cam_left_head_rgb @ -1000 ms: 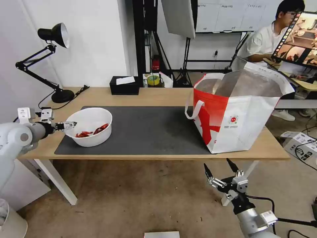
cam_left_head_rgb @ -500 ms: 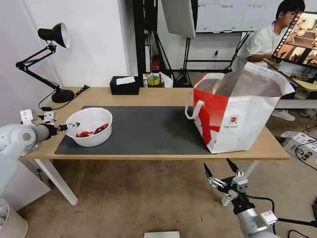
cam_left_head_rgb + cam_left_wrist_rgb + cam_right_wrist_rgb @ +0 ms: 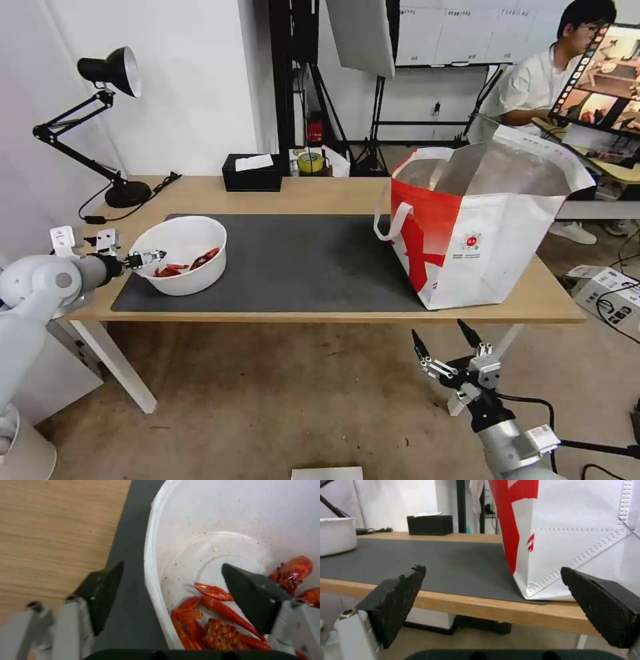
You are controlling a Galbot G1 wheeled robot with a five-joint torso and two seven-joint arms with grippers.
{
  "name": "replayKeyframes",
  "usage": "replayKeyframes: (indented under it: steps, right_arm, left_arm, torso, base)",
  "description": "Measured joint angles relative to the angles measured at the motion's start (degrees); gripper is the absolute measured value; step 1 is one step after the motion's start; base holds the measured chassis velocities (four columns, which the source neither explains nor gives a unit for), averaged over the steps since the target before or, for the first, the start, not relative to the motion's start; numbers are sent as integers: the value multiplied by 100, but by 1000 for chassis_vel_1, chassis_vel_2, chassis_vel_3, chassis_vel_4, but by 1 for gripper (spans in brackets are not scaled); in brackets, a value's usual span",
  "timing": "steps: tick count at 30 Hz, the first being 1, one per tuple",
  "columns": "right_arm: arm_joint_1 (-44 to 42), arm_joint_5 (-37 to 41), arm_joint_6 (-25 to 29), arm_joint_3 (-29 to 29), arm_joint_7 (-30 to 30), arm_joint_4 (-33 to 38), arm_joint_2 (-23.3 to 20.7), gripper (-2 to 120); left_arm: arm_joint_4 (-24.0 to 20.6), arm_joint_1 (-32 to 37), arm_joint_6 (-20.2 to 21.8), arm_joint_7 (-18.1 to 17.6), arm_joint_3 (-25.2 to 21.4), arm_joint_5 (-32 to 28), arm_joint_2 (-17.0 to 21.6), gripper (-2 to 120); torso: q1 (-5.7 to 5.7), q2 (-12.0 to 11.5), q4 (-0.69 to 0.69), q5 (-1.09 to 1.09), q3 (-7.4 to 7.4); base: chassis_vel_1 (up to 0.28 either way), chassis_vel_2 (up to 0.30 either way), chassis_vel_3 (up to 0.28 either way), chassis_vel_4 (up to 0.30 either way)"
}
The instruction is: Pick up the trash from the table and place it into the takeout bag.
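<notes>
The trash in view is a white bowl (image 3: 181, 256) with red shell scraps (image 3: 213, 625), standing at the left end of the dark grey mat (image 3: 300, 263) on the table (image 3: 313, 190). My left gripper (image 3: 153, 257) is open at the bowl's left rim. In the left wrist view the left gripper (image 3: 172, 566) straddles the rim (image 3: 150, 562), one finger outside over the mat and the other inside above the scraps. The takeout bag (image 3: 487, 233) stands open at the table's right end. My right gripper (image 3: 445, 341) hangs open below the table's front edge, near the bag (image 3: 576, 535).
A black desk lamp (image 3: 110, 73) stands at the table's back left corner, and a black tissue box (image 3: 252, 172) sits at the back edge. A roll of tape (image 3: 309, 162) lies behind the table. A cardboard box (image 3: 610, 293) sits on the floor to the right.
My left gripper has crept to the right, over the bowl's rim, and the left arm has sunk a little. The right arm, bowl and bag have not moved.
</notes>
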Motion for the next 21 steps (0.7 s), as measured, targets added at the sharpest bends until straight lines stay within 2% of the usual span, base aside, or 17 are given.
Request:
replayKeyframes:
  steps: [6,7,10,11,14,15,18,21]
  right_arm:
    - [0,0,0,0,0,0,0,100]
    - [0,0,0,0,0,0,0,100]
    - [0,0,0,0,0,0,0,100]
    - [0,0,0,0,0,0,0,100]
    - [0,0,0,0,0,0,0,100]
    - [0,0,0,0,0,0,0,100]
    - [0,0,0,0,0,0,0,100]
    - [0,0,0,0,0,0,0,100]
  left_arm:
    - [-100,62,3,-5,-46,0,-4,49]
    - [-100,62,3,-5,-46,0,-4,49]
    - [-128,135,1,-8,-82,16,-8,34]
    - [-128,135,1,-8,-82,16,-8,34]
    - [-138,153,5,-8,-92,19,-6,21]
    - [-138,153,5,-8,-92,19,-6,21]
    - [-187,183,13,-6,-121,4,-6,5]
    - [-200,193,13,-22,-124,-16,-6,0]
  torso:
    - [0,0,-1,0,0]
    - [0,0,-1,0,0]
    - [0,0,0,0,0]
    - [0,0,0,0,0]
    - [0,0,0,-1,0]
    - [0,0,0,-1,0]
    - [1,0,-1,-1,0]
    - [0,0,0,0,0]
  base:
    - [0,0,0,0]
    - [0,0,0,0]
    - [0,0,0,0]
    - [0,0,0,0]
    - [0,0,0,0]
    - [0,0,0,0]
    - [0,0,0,0]
    - [0,0,0,0]
